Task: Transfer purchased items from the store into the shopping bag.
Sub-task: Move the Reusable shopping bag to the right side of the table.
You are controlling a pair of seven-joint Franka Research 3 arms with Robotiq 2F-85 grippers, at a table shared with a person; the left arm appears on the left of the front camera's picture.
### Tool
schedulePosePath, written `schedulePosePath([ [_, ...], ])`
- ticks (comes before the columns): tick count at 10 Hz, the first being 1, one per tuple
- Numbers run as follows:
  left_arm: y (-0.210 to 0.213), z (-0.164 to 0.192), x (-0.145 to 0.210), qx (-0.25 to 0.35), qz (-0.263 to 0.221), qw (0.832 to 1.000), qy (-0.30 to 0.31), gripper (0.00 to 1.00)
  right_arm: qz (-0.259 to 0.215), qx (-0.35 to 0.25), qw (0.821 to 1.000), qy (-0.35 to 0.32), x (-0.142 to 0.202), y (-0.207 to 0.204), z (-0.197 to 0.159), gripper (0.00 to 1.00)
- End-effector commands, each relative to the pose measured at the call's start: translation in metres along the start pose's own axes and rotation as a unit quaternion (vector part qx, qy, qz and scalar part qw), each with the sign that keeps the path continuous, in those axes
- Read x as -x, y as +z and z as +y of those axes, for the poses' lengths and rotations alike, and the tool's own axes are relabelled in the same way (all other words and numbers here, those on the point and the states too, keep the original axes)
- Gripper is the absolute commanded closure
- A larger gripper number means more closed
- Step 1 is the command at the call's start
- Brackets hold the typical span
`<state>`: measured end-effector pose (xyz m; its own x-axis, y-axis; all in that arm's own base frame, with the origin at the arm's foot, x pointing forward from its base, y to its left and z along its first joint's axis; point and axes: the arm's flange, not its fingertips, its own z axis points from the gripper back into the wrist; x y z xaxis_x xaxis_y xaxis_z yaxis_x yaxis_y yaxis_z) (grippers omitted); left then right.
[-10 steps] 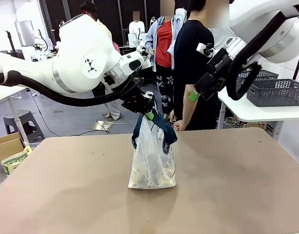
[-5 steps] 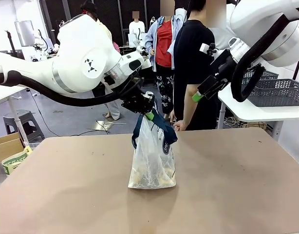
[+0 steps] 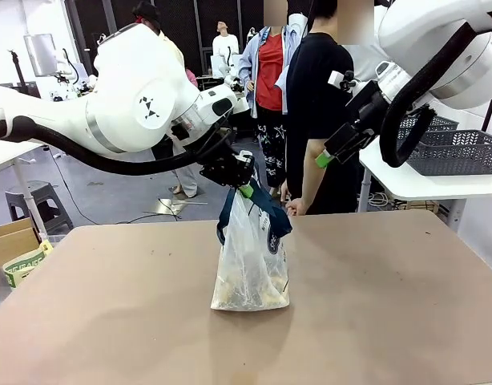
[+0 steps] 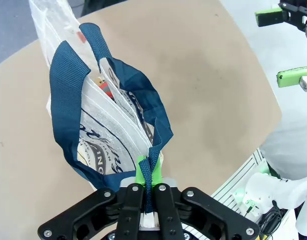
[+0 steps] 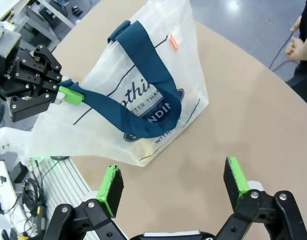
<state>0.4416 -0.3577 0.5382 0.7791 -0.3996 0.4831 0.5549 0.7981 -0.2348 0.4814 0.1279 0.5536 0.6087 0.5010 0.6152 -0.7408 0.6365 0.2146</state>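
I'm clamping the left gripper (image 4: pixel 147 187) on the bag (image 3: pixel 251 269)'s blue strap (image 4: pixel 68 95) to hold it upright, probably already filled, while the right gripper (image 5: pixel 173 185) is hovering spread to the right of it.

table (image 3: pixel 406 321): brown, bare | people (image 3: pixel 310 112): standing beyond far edge
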Motion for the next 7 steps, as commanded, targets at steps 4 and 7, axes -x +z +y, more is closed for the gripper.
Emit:
schedulePosePath([
  [4, 0.035, 0.007, -0.029, -0.101, 0.068, 0.992, 0.015, 1.0, 0.007, 0.0, 1.0, -0.006, -0.002, 0.001, 0.002, 0.0],
  [7, 0.078, 0.028, -0.042, -0.185, 0.113, 0.976, 0.016, 1.0, 0.007, 0.0, 1.0, -0.006, -0.002, 0.001, 0.002, 0.0],
])
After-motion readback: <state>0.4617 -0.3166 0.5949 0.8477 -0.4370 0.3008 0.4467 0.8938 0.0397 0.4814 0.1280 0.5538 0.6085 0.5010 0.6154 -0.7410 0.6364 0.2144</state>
